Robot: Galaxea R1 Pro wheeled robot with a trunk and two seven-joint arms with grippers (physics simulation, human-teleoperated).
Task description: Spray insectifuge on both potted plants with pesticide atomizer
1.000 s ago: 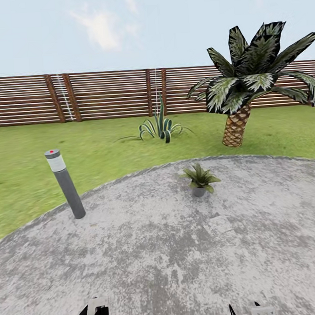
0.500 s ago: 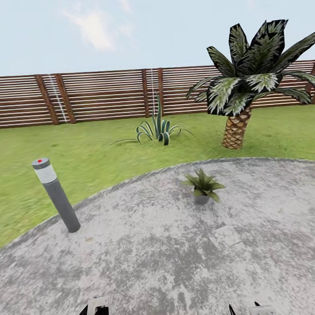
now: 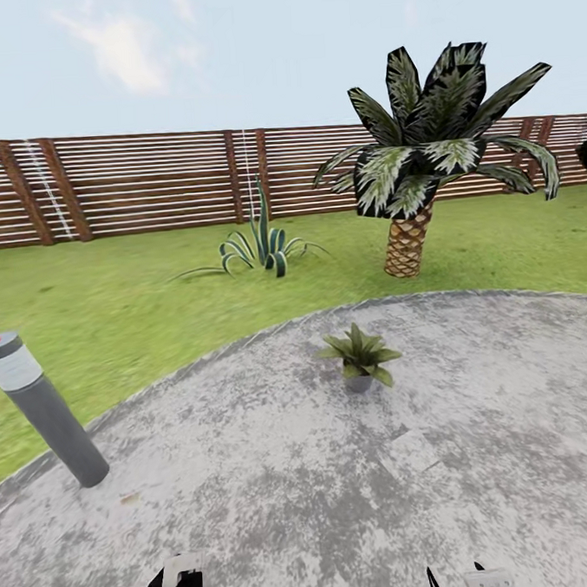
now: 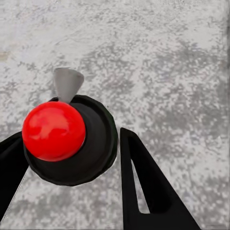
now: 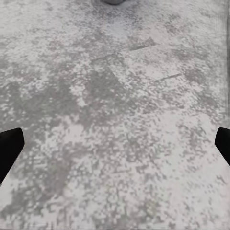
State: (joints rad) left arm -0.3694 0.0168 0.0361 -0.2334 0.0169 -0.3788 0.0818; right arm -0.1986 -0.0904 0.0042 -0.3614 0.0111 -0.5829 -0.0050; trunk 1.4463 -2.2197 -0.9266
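Paved circle (image 3: 280, 494) is taking up the near ground, lawn (image 3: 138, 312) and slat fence (image 3: 148, 185) running behind it. One potted plant (image 3: 358, 360) is sitting on the paving straight ahead, well apart from both arms; the second isn't where I can place it. Palm (image 3: 420, 160) and striped agave (image 3: 260, 243) are standing on the grass beyond, a bollard light (image 3: 44, 409) at the left edge of the paving. Left gripper (image 4: 72, 187) is looking down at paving with a black round body topped by a red ball and a pale grey nozzle, sitting between its fingers (image 4: 143, 187); that's the pesticide atomizer, but I can't tell whether it's gripping it. Right gripper (image 5: 115, 143) is showing jaws wide, nothing between them, bare paving below. Reading: the pesticide atomizer is between the left gripper's fingers, no spraying is looking done, both plants are remaining.
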